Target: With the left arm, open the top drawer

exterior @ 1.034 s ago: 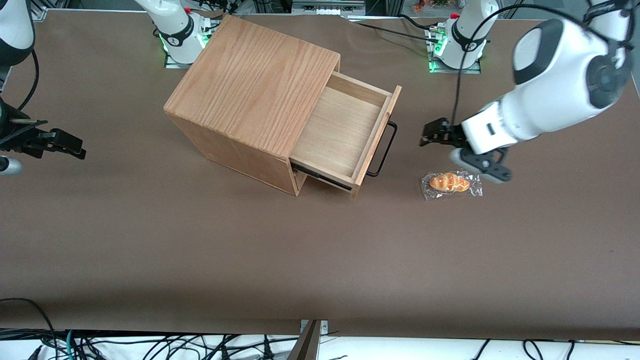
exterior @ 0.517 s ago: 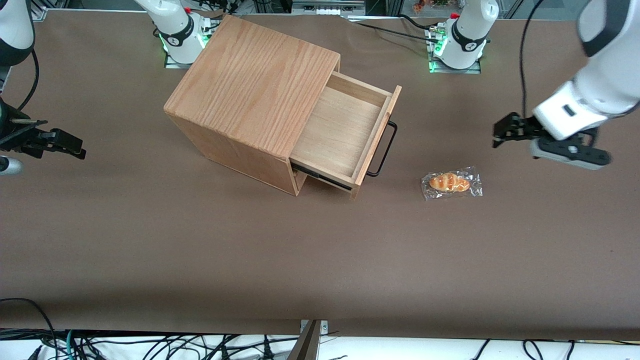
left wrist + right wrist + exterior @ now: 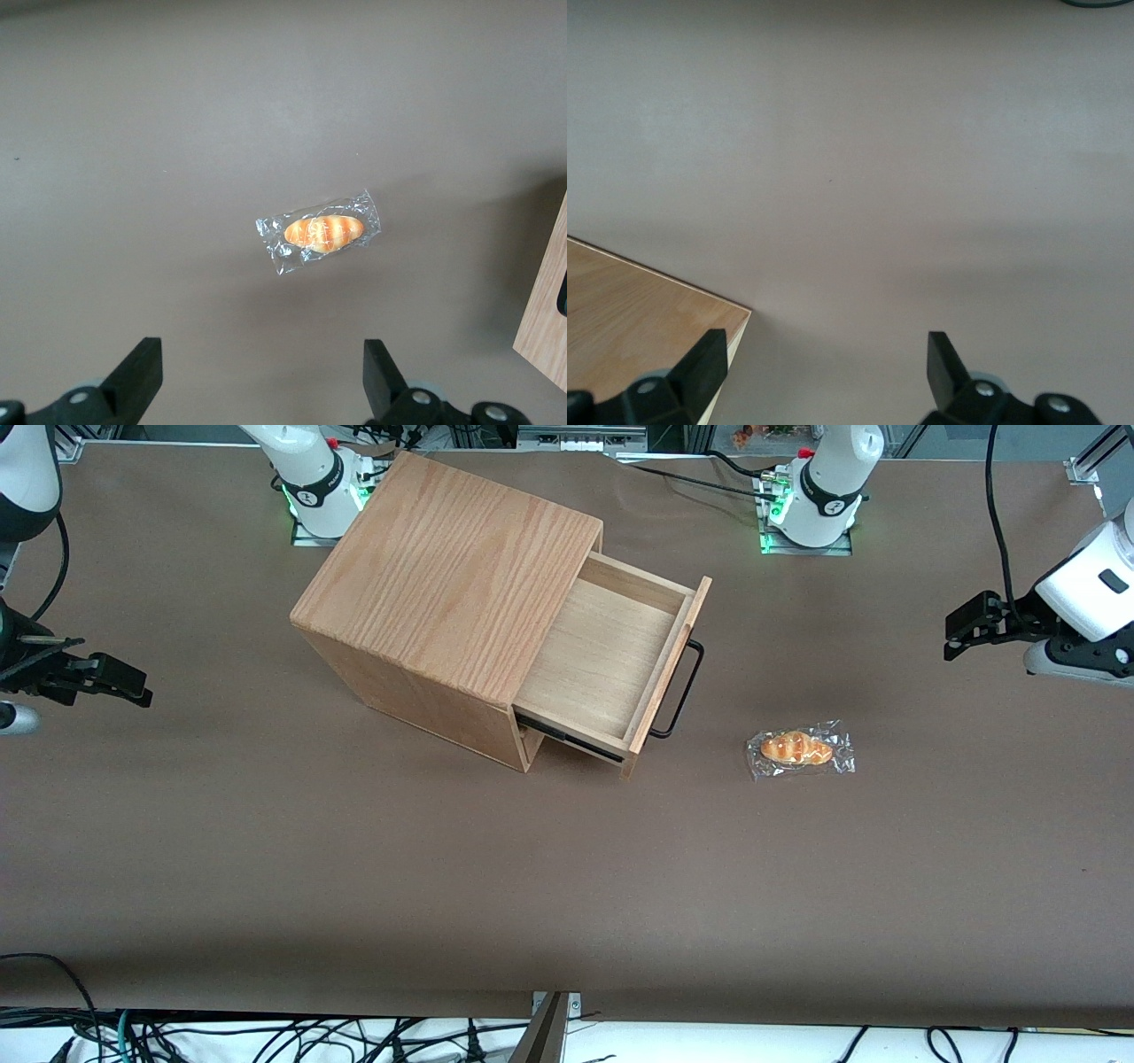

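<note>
brown table [image 3: 354, 868], top drawer [image 3: 611, 660] pulled out, hand [image 3: 961, 629] spread wide above table

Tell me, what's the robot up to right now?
Left gripper open, holding nothing, up over the working arm's end of the table. Top drawer pulled out, handle free. Wrapped bread lies between, nothing blocking.

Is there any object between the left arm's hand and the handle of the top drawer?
Only a wrapped bread roll lies roughly between the open hand and the top drawer, somewhat nearer the front camera.
</note>
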`<state>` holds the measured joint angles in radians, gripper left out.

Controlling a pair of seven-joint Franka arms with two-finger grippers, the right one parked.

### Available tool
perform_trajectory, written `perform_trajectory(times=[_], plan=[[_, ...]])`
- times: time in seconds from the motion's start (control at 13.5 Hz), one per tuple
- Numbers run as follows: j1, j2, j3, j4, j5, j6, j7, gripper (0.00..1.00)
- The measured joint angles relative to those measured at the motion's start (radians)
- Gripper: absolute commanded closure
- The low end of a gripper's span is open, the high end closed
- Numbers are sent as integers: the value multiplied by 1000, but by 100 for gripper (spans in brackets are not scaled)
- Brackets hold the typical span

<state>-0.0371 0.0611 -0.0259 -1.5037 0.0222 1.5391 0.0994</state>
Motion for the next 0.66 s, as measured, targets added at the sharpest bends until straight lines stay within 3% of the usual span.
perform_trajectory(times=[0.66], plan=[[0, -8, 0, -70, 0, 63, -4, 0]])
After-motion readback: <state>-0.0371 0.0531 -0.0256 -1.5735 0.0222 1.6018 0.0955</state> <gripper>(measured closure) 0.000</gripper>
